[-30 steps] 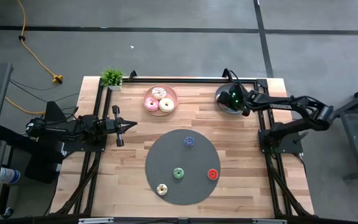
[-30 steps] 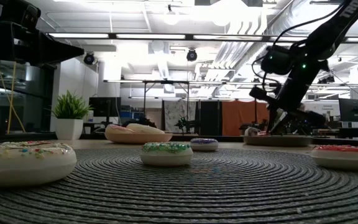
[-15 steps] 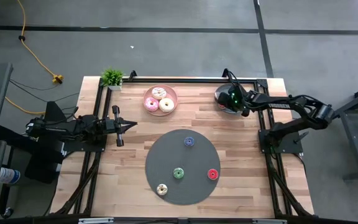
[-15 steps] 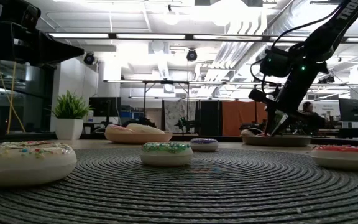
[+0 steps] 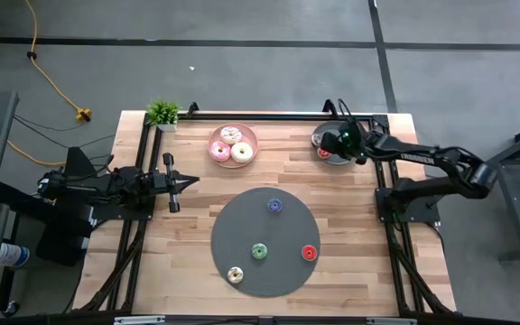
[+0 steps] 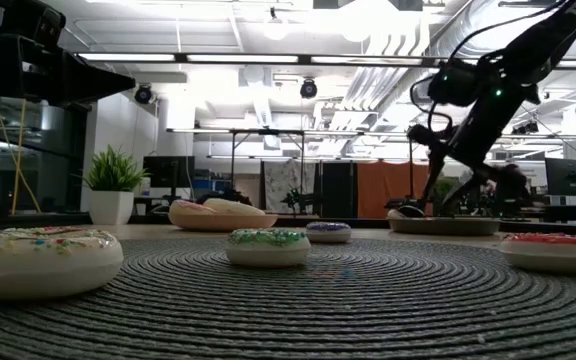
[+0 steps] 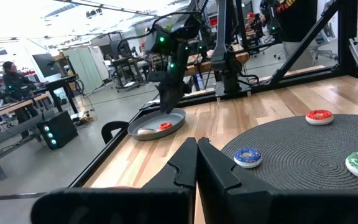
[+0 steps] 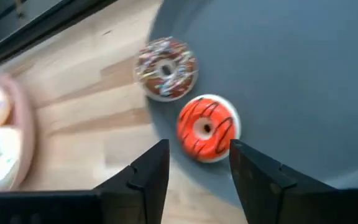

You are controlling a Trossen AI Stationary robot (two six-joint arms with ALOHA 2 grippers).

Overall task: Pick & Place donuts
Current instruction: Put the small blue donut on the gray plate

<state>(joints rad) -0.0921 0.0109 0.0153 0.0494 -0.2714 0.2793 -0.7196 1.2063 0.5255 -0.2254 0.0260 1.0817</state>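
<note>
On the near half of the wooden table (image 5: 188, 271) lies a big dark grey disc (image 5: 242, 257) of woven coils, and four small donuts rest flat on it, holes facing up, well apart from one another: a cream one with sprinkles (image 5: 235, 274) nearest the front edge, a green one (image 5: 259, 251) near the middle, a red one (image 5: 309, 253) toward the right side, and a blue one (image 5: 274, 206) at the far part of the disc. Being rings lying flat, none shows a long axis. Beyond the disc, at the left side of the table, the left gripper (image 5: 190, 181) waits with its fingers pressed together, pointing toward the table's middle and holding nothing. Farther back, a pink plate (image 5: 233, 144) holds three larger donuts lying flat and crowded together: a pink-frosted one (image 5: 219, 151), a pale cream one (image 5: 242, 152) and a lighter sprinkled one (image 5: 231, 135) behind them. At the far right corner a grey plate (image 5: 319, 140) carries two small donuts side by side, an orange-red one with dark stripes (image 8: 206, 127) and a brown one with sprinkles (image 8: 165, 68). The right gripper (image 8: 198, 165) hangs just above this plate with its fingers spread, the striped donut lying on the plate below their tips. A small potted plant (image 5: 162, 113) stands at the far left corner.
</note>
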